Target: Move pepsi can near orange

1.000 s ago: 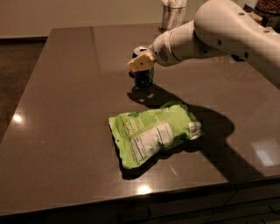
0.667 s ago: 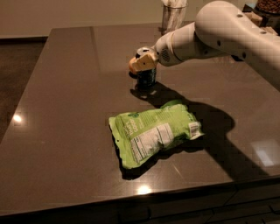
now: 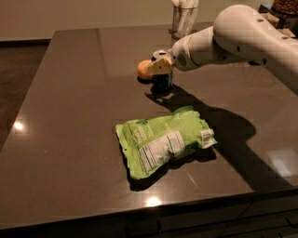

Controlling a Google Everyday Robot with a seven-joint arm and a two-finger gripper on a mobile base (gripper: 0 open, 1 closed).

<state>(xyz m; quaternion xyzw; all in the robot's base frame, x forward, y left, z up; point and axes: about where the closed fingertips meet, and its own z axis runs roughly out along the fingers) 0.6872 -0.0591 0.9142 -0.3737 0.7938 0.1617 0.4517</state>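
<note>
Up at the pepsi can (image 3: 162,85), gripper (image 3: 160,68) open at its top part. Can upright on the table (image 3: 70,116), just beside the orange (image 3: 142,69). One can, one orange, one green bag (image 3: 163,142), one glass (image 3: 183,21) at the back. Bag well apart, near the front edge.

Place: a kitchen or pantry counter, by the look of it; I cannot tell which
Surface: wide dark glossy stone-look countertop (image 3: 70,116) mirroring bright light spots, with dark cabinet fronts (image 3: 209,223) under its near edge
Food and drink: crumpled green snack bag (image 3: 163,144) with a white nutrition label, small round orange fruit (image 3: 143,69), small dark blue pepsi can (image 3: 163,82), clear glass tumbler (image 3: 183,21) at the far edge
Backdrop: plain pale wall (image 3: 93,14)
My gripper (image 3: 160,67): at the pepsi can, just beside the orange fruit
</note>
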